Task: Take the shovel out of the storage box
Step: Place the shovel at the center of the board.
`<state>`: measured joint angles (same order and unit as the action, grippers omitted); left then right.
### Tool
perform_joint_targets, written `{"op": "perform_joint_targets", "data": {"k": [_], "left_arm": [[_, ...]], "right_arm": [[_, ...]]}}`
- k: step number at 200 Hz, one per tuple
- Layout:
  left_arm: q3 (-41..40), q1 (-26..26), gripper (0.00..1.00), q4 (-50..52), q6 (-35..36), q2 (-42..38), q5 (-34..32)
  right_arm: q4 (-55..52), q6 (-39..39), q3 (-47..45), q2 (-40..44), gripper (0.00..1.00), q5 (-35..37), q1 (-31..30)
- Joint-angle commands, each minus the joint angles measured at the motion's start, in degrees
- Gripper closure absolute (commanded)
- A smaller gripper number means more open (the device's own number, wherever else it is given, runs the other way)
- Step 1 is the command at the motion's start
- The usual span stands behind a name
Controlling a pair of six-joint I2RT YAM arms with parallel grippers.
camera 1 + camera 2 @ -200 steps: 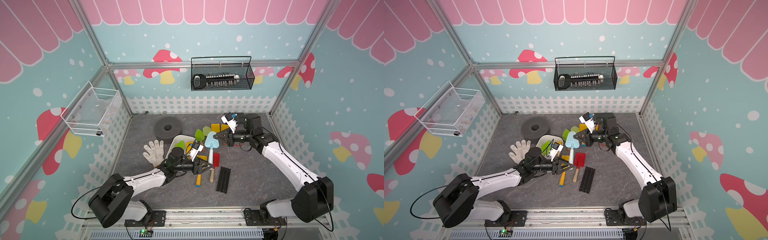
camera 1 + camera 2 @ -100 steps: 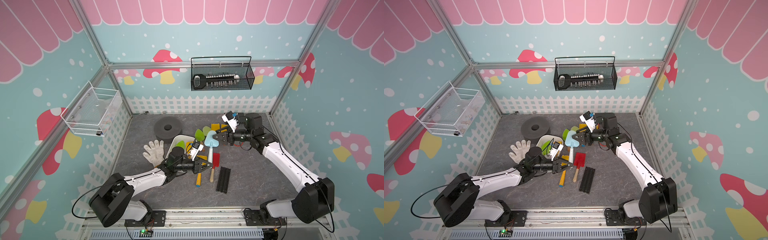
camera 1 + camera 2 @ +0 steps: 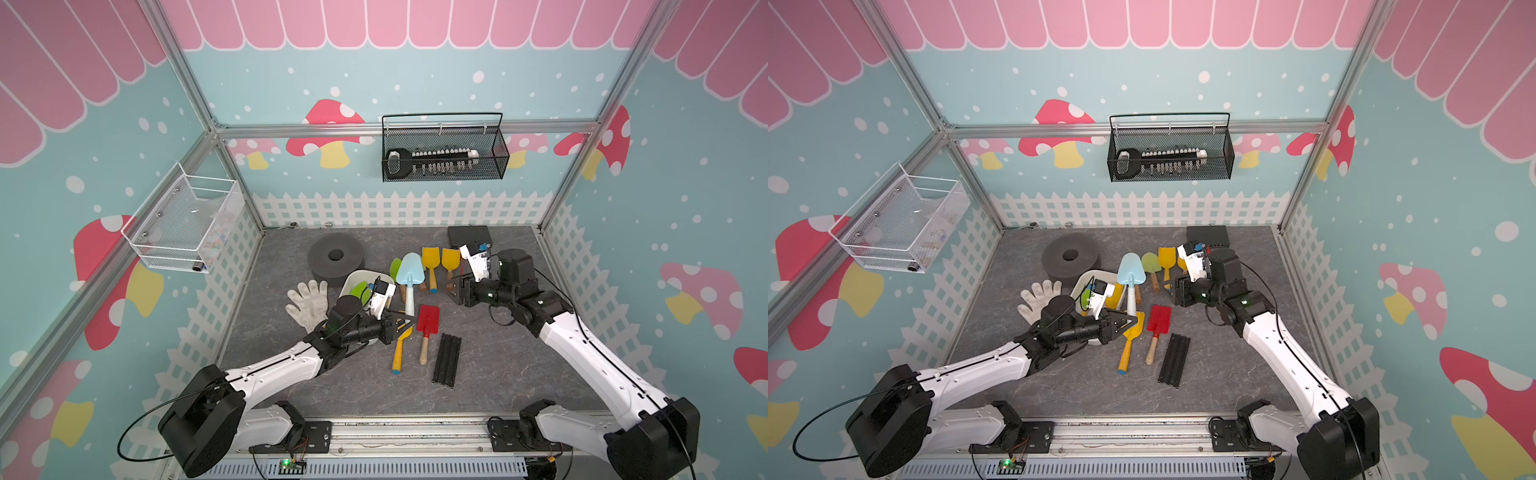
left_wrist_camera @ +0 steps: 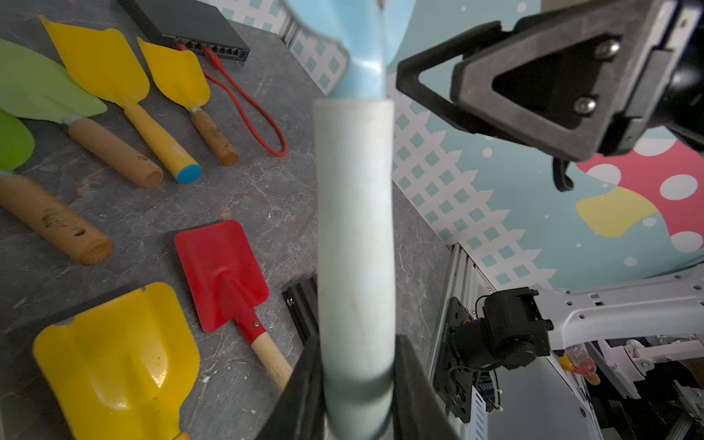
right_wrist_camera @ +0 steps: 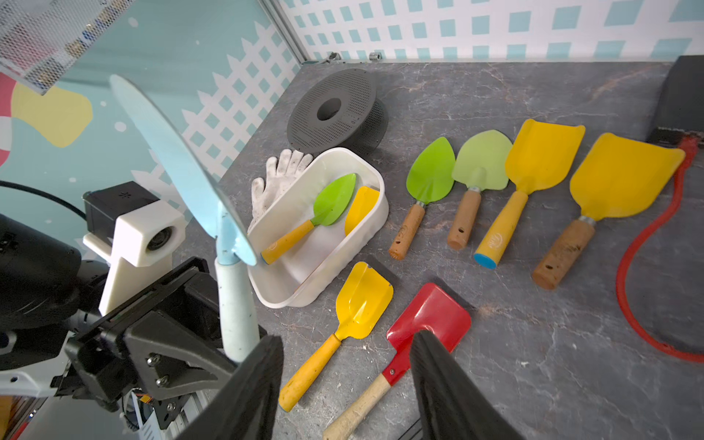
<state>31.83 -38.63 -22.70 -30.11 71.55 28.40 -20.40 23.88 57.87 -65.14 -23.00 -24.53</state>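
Note:
The storage box [image 5: 375, 224] is a shallow white tub at the floor's middle left, seen in both top views [image 3: 357, 274] [image 3: 1096, 274]. A green shovel [image 5: 333, 200] and a yellow shovel [image 5: 362, 207] lie inside it. A light-blue shovel [image 3: 409, 270] [image 3: 1131, 270] [image 5: 179, 164] is held up beside the box, clear of it. My left gripper [image 3: 405, 321] [image 4: 356, 354] is shut on its white handle [image 4: 354, 228]. My right gripper [image 3: 455, 291] [image 5: 346, 339] stands open to the right of the blade, holding nothing.
On the floor lie a red shovel [image 3: 428, 320], a yellow shovel [image 3: 402, 345], several green and yellow shovels [image 5: 533, 164], black bars [image 3: 446, 359], a white glove [image 3: 307, 299], a grey spool [image 3: 336, 257] and a black switch [image 3: 469, 235] with a red cable [image 5: 647, 274]. Wall baskets hang at the back [image 3: 442, 153] and on the left [image 3: 183, 224].
My left gripper closed on the blue shovel's handle. My right gripper opened, let go of the shovel's blade end and drew back to the right.

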Motion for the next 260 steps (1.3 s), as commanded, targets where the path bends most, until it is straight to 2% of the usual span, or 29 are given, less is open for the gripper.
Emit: {"op": "perform_joint_targets", "data": {"k": [1, 42, 126, 160, 260], "left_arm": [[-0.2, -0.1, 1.0, 1.5, 2.5, -1.3, -3.0], [-0.3, -0.1, 1.0, 2.2, 3.0, -1.4, -3.6], [0.1, -0.3, 1.0, 2.1, 3.2, -0.5, -3.4], [0.1, -0.4, 1.0, 2.1, 3.3, -0.5, -3.1], [-0.1, -0.7, 1.0, 1.5, 3.6, -0.2, -2.7]], "right_arm": [[-5.6, 4.7, 1.1, 2.5, 0.4, 10.7, -4.5], [-8.5, 8.1, 2.7, 3.1, 0.42, 17.8, -11.0], [-4.6, 12.8, 4.2, -3.0, 0.46, 23.2, -19.8], [-3.3, 13.8, 5.9, -6.3, 0.53, 24.6, -22.1], [-0.1, 14.8, 8.6, -13.2, 0.54, 25.7, -23.9]]}}
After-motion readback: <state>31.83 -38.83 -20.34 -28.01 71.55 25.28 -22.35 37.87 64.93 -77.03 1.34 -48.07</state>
